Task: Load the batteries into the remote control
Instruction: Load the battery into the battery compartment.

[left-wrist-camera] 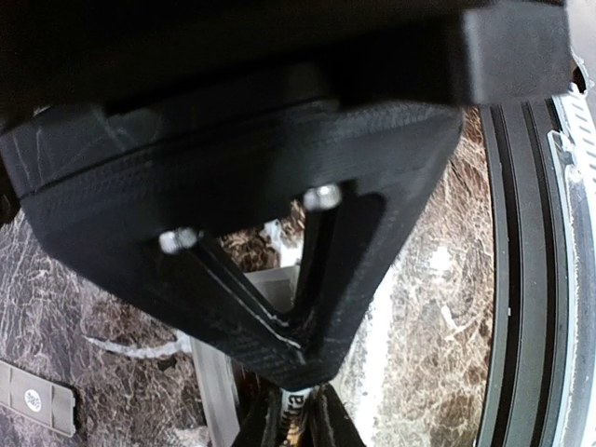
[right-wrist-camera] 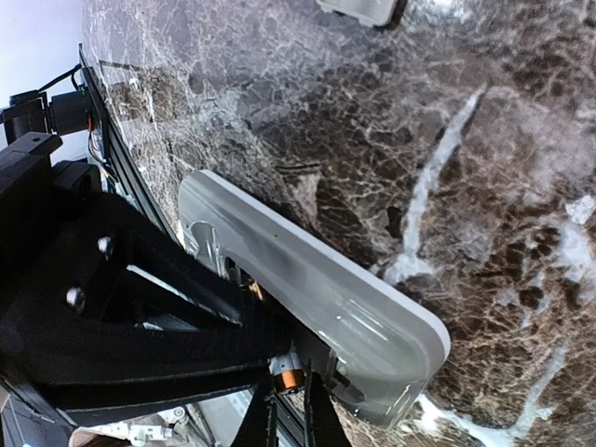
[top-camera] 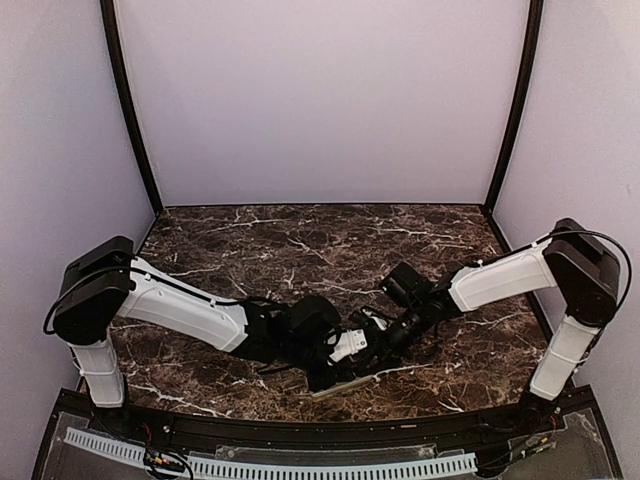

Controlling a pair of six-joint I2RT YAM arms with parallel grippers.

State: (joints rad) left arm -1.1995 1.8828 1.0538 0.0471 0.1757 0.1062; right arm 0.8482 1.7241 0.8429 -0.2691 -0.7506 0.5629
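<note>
The remote control point(right-wrist-camera: 317, 289) is a light-grey bar lying on the marble, its open battery bay turned toward the grippers; it shows as a pale strip point(top-camera: 345, 385) between the two arms. My right gripper point(right-wrist-camera: 287, 377) is shut on a battery point(right-wrist-camera: 290, 376) with a copper band, at the bay's edge. In the left wrist view the same battery point(left-wrist-camera: 296, 412) shows a white label between the left fingers. My left gripper point(left-wrist-camera: 300, 340) is slightly open, its tips around that battery and over the remote point(left-wrist-camera: 219, 391). Both grippers point(top-camera: 335, 368) point(top-camera: 372, 350) crowd together.
A small grey cover piece point(left-wrist-camera: 37, 400) lies flat on the marble, away from the remote, and also shows at the top edge point(right-wrist-camera: 363, 9). The table's black front rail point(left-wrist-camera: 521, 279) runs close by. Pale walls enclose the marble top point(top-camera: 320, 250).
</note>
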